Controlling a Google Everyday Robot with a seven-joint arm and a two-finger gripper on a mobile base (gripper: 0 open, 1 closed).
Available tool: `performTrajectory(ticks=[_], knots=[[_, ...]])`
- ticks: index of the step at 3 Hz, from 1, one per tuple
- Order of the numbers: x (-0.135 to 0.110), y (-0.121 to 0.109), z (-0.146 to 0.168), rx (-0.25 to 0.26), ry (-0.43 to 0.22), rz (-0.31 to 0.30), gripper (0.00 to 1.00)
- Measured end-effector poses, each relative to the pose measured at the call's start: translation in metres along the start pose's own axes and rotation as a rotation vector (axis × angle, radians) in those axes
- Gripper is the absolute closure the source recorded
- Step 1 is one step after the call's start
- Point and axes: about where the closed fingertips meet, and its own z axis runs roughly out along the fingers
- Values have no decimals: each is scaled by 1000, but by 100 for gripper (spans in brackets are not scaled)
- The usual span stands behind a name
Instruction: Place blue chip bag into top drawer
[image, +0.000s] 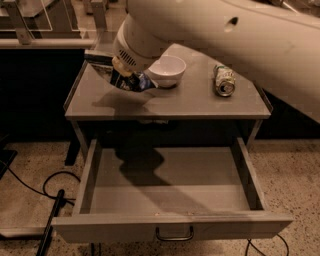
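The blue chip bag (131, 81) is a crinkly dark-blue foil bag with white patches. My gripper (114, 69) is shut on it and holds it just above the left part of the grey tabletop (200, 102), beside the white bowl (167, 70). The bag's shadow lies on the tabletop below it. The top drawer (172, 226) is pulled fully out beneath the table, with its grey interior open and a small dark handle (174, 234) at the front centre. My large white arm covers the upper right of the view.
A green-and-silver can (224, 80) lies on the right side of the tabletop. The white bowl stands at the centre back. Black cables (50, 192) run over the speckled floor at the left of the drawer. Dark cabinets stand behind the table.
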Motion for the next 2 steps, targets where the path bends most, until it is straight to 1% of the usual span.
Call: performTrajectory(ticks=[1,2], knots=[[19,22,-45,-5,42,24,100],[19,22,-45,-5,42,24,100]])
